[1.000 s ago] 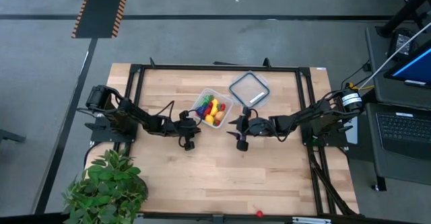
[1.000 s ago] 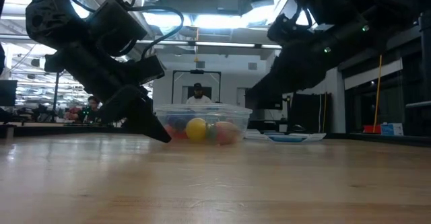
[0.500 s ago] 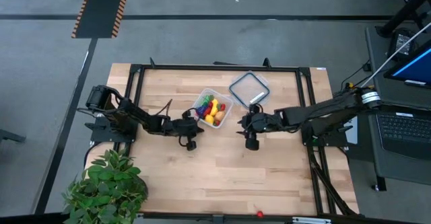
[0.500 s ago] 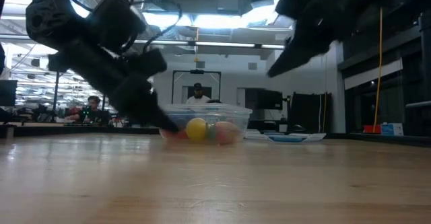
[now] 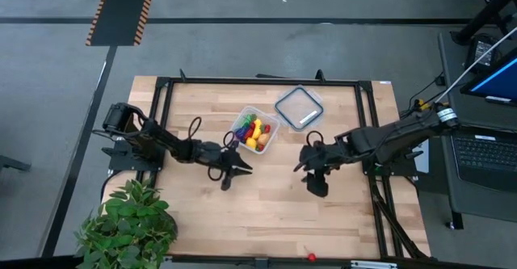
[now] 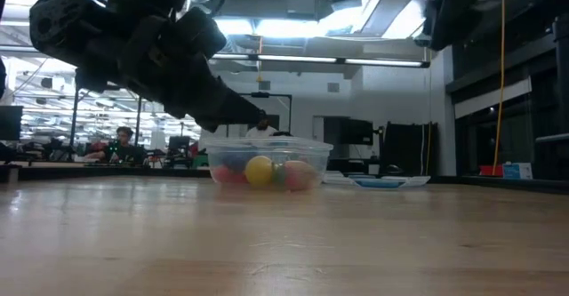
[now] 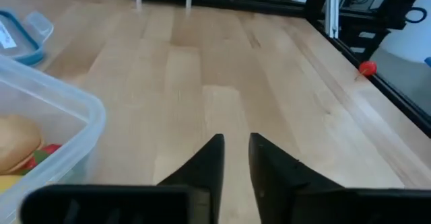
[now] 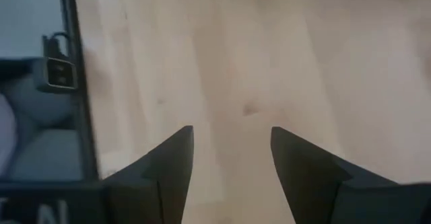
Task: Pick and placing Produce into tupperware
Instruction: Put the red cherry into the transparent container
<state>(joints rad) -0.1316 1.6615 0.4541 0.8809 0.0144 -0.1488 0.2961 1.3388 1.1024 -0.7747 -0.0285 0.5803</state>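
1. The tupperware [image 5: 255, 130], a clear square tub, is placed on the far middle part of the wooden table [image 5: 266, 212]. Several pieces of produce [image 5: 253, 132] are already seen inside it: yellow, red and orange toys.
2. The flat clear lid [image 5: 299, 107] is laid apart from the tub, to its right and farther away.
3. One small red piece [image 5: 311, 257] is found at the near edge of the table, well apart from the tub. It is probably a piece of produce not yet collected, but it is too small to be named with certainty.
4. The left gripper [image 7: 234, 158] is held just beside the near corner of the tub. Its fingers are almost together, with only a narrow slot between them, and nothing is held.
5. The right gripper [image 8: 230, 158] is positioned over bare table, right of the tub. Its fingers stand clearly apart and nothing is carried.
6. The step in hand is judged to be the fetching of the last piece. The arm should be brought over the red piece first, with the fingers opened wider than the piece.
7. The descent should be made straight and slowly, because a small round toy is easily pushed off the edge.
8. The release should be made low above the middle of the tub, so that the piece cannot bounce out.
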